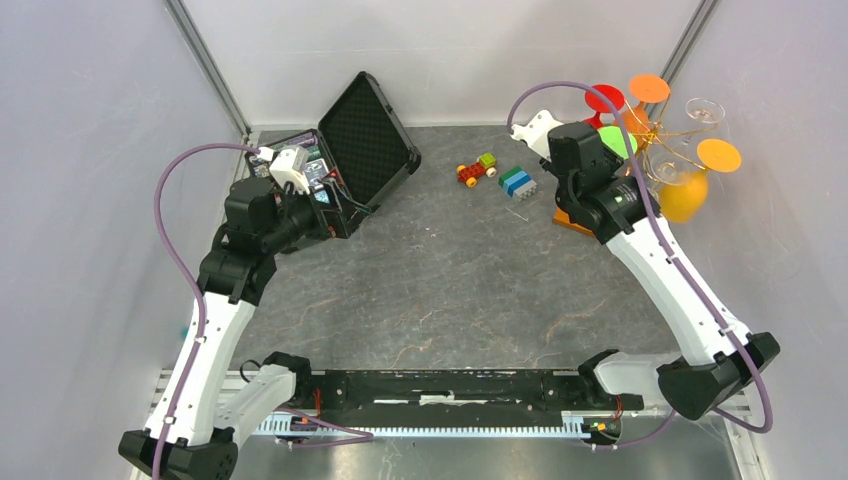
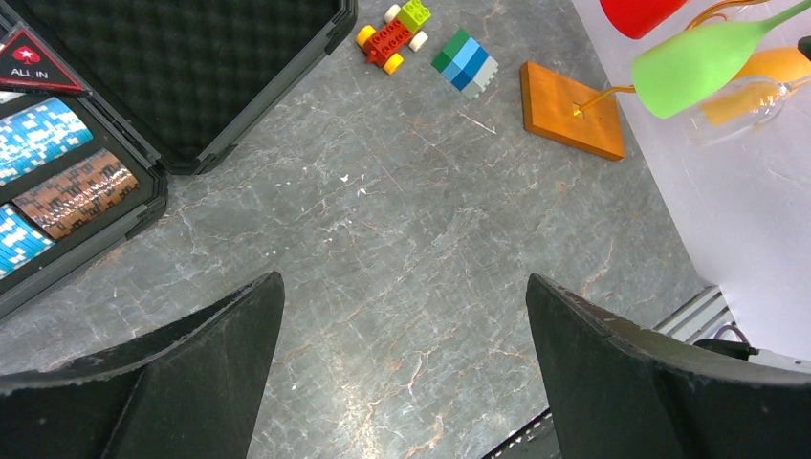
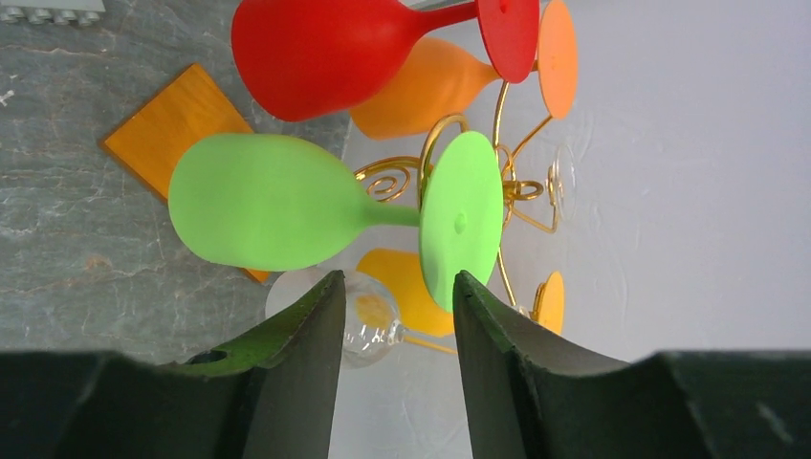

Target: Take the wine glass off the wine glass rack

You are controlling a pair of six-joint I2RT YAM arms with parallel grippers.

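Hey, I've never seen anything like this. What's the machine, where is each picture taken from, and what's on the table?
Two robots, a left arm and a right arm, bolted to a table. One picture looks down from above; the other two come from cameras on the wrists, so the dark wedges there are fingers. On the table: an open black case, a toy car, blocks and a gold rack hung with coloured glasses. The right fingers stand apart near the green glass; the left fingers are wide open. Neither holds anything.
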